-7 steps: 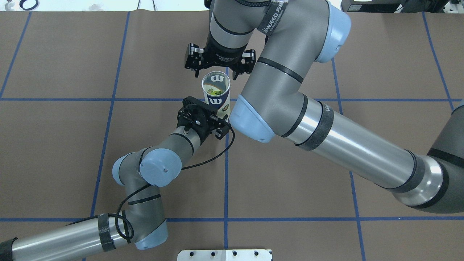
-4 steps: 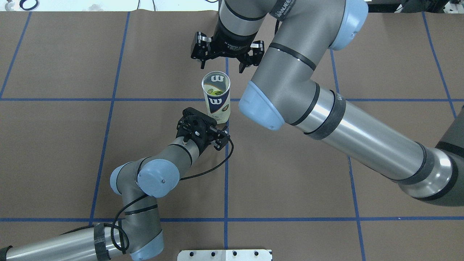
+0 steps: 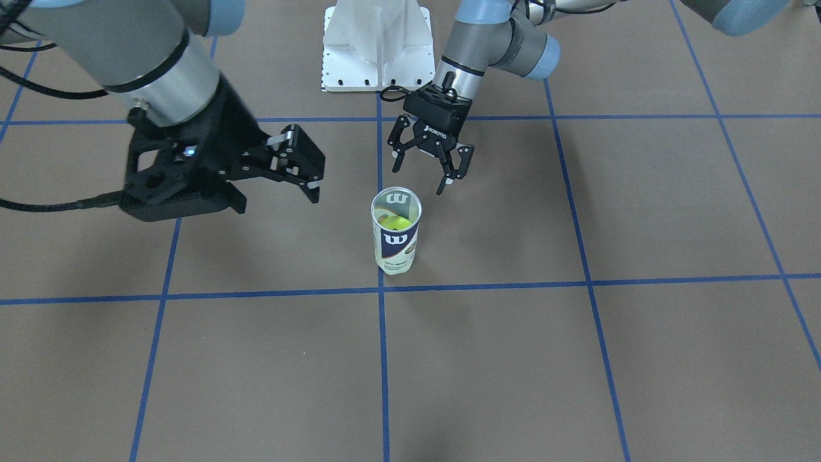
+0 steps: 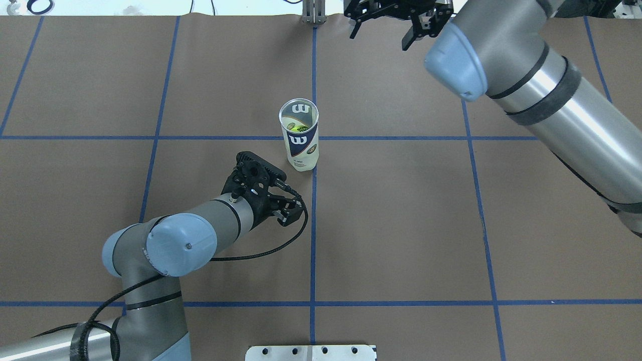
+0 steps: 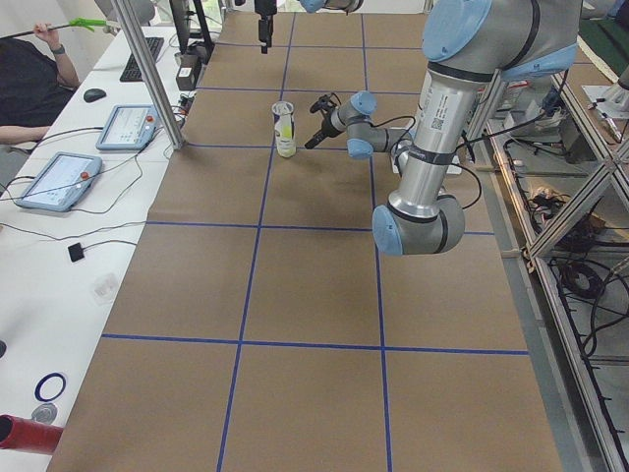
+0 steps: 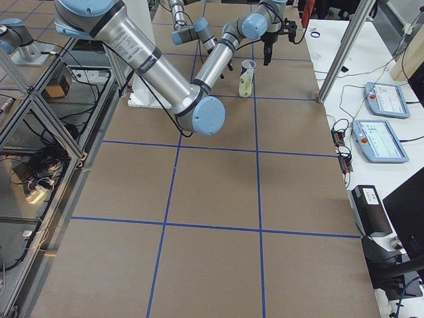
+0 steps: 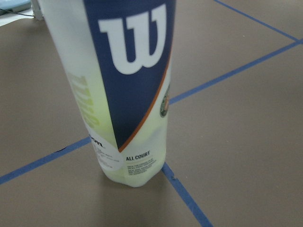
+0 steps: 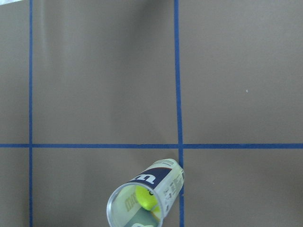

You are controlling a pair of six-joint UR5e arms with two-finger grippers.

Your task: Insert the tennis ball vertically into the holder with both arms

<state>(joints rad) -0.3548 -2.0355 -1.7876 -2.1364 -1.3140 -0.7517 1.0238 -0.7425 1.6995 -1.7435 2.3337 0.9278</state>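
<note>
The holder (image 4: 299, 143), a clear Wilson can with a navy "W" label, stands upright on the brown mat, touched by nothing. It also shows in the front view (image 3: 396, 240) and the left wrist view (image 7: 128, 94). The tennis ball (image 3: 396, 223) lies inside it, seen through the open top in the right wrist view (image 8: 146, 197). My left gripper (image 4: 277, 186) is open and empty, a short way on the robot's side of the can and pointing at it (image 3: 421, 178). My right gripper (image 4: 379, 37) is open and empty, high up, beyond the can and to its right.
A white pedestal base (image 3: 378, 45) sits at the robot's edge of the table. Blue tape lines cross the mat. The right forearm (image 4: 562, 100) hangs over the table's right half. Tablets (image 5: 59, 179) and a metal post (image 5: 147, 69) stand on the operators' side.
The left gripper has drawn back from the can's base toward the robot. The right gripper has moved away from above the can, farther out and to the right. The can stays put.
</note>
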